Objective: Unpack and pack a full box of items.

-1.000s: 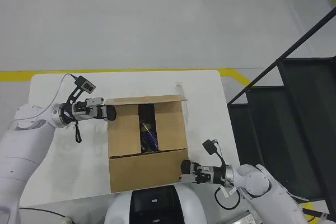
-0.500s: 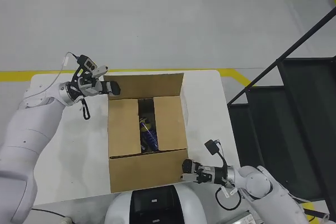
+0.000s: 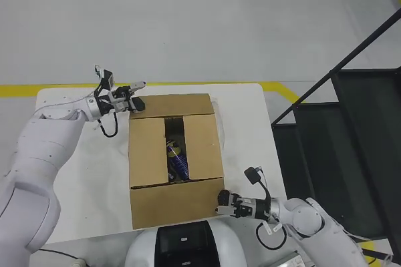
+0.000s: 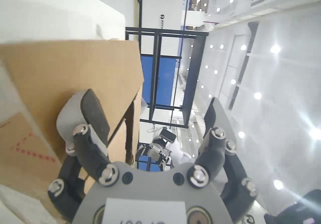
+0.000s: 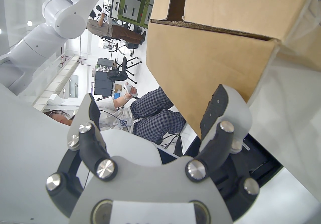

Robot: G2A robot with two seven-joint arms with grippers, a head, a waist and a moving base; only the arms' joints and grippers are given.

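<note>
Brown cardboard box (image 3: 147, 153) — plain, half-open, narrow middle gap

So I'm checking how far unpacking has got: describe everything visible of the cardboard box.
The box is plain brown cardboard, upright on the white table. Its far flap and near flap are folded outward; two side flaps lie over the top, with a blue item showing in the gap between. The open left tool is at the far flap's corner, the open right tool beside the near flap's corner; contact is unclear.
</note>
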